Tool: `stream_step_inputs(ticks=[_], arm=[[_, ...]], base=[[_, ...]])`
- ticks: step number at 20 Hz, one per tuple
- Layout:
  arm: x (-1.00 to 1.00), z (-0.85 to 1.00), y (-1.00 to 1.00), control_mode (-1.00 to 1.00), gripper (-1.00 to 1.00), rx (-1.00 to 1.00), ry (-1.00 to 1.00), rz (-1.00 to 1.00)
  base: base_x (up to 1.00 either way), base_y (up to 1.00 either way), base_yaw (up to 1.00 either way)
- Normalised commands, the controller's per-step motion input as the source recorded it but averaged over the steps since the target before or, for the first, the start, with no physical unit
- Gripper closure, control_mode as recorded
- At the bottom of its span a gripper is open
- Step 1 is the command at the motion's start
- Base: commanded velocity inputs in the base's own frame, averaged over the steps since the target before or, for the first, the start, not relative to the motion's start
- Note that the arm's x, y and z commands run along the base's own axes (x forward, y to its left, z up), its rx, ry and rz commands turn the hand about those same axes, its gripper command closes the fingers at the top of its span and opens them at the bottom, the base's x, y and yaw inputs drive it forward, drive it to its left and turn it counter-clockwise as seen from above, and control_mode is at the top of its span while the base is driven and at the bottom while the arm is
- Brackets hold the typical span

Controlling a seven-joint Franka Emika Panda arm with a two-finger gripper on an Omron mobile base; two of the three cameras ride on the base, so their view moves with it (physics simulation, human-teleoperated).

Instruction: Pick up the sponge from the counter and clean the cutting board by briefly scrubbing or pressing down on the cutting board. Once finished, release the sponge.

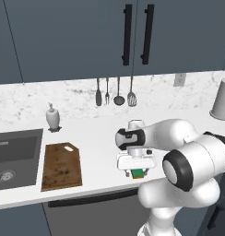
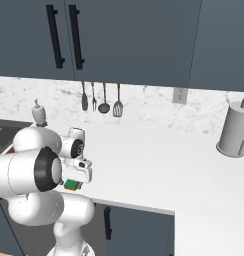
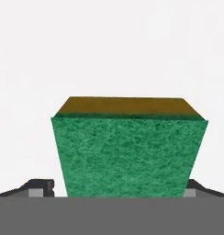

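Cutting board [image 1: 62, 166] lies left on the tabletop [image 1: 100, 138], long axis near-to-far, handle hole at the far end. Right of it we see the gripper [image 1: 138, 172] pointing down, fingers [image 3: 40, 187] open around the sponge [image 3: 128, 153], seemingly for carrying to the board. Sponge's green face faces the hand camera; we cannot tell its long axis.

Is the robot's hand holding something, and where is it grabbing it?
Not yet, the hand is open around the sponge, with one finger beside each of its two opposite sides.
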Motion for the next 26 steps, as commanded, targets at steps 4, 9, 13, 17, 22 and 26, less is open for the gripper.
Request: stream_step_inputs(ticks=[4,9,13,17,22,26], arm=[[0.11,-0.34,0.01,-1.0,1.0,-0.05,0.01,0.0],[0.18,-0.27,0.01,-1.0,1.0,-0.05,0.0,0.0],[0.18,-0.2,0.0,-1.0,1.0,-0.01,0.0,0.0],[0.0,0.08,0.0,-1.0,1.0,0.0,0.0,0.0],[0.0,0.58,0.2,-1.0,1.0,0.01,0.0,-0.01],[0.0,0.54,0.51,-1.0,1.0,0.04,0.05,0.0]], base=[[0.0,0.0,0.0],[0.0,0.0,0.0],[0.0,0.0,0.0],[0.0,0.0,0.0],[0.0,0.0,0.0],[0.0,0.0,0.0]])
